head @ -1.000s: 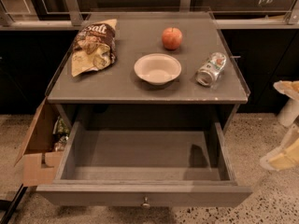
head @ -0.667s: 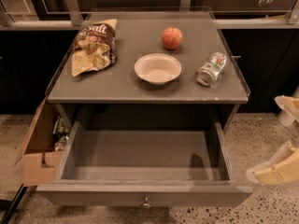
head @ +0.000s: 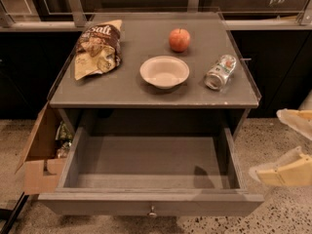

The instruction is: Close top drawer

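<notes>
The top drawer [head: 107, 206], flat-fronted grey wood with 1 round metal knob [head: 152, 211] at centre, stands pulled far out under the tabletop [head: 131, 89]. Counted from the left: 1 cardboard box [head: 41, 155], 1 chip bag [head: 97, 48], 1 bowl [head: 164, 71], 1 apple [head: 179, 39], 1 can [head: 220, 72]. The gripper [head: 287, 145] hangs right of the drawer, its 2 fingers spread.

The wide grey-painted wooden top drawer [head: 97, 204], lower centre, has a dull silver knob [head: 152, 211]. The flat grey bench [head: 122, 89] bears a brown-and-tan crisp bag with white lettering [head: 97, 48], a red apple [head: 179, 39], a cream bowl [head: 164, 71] and a silver can with red-and-green print [head: 220, 71]. At the right edge is the gripper [head: 265, 143], its pale yellow fingers [head: 285, 172] parted, above a speckled beige floor [head: 282, 213].
</notes>
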You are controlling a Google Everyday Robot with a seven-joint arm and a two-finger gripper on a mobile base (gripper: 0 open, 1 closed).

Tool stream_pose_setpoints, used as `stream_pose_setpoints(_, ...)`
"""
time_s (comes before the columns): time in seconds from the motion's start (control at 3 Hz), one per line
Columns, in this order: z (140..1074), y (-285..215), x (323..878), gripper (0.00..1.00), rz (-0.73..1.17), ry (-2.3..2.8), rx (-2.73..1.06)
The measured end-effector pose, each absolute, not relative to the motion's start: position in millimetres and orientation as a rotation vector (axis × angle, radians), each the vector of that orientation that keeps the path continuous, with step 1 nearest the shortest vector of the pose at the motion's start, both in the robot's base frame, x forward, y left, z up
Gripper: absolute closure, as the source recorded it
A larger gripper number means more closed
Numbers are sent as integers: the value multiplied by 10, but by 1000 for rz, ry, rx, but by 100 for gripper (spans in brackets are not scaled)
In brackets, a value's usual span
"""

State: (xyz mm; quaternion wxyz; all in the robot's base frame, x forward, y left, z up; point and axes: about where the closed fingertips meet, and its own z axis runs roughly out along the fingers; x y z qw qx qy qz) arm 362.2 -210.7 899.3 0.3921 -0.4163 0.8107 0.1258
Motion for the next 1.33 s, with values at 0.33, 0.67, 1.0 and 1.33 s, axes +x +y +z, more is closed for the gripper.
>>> stream_pose_setpoints(0.33, 8993, -2106, 3622, 49, 319, 2058, -1057)
stream_pose_setpoints(0.67, 8993, -2106, 3622, 74, 319, 2058, -1057)
stream_pose_setpoints(1.0, 8993, -2106, 3622, 96, 319, 2058, -1057)
stream_pose_setpoints(1.33, 8926, -2104, 3583, 100, 331, 2067, -1039)
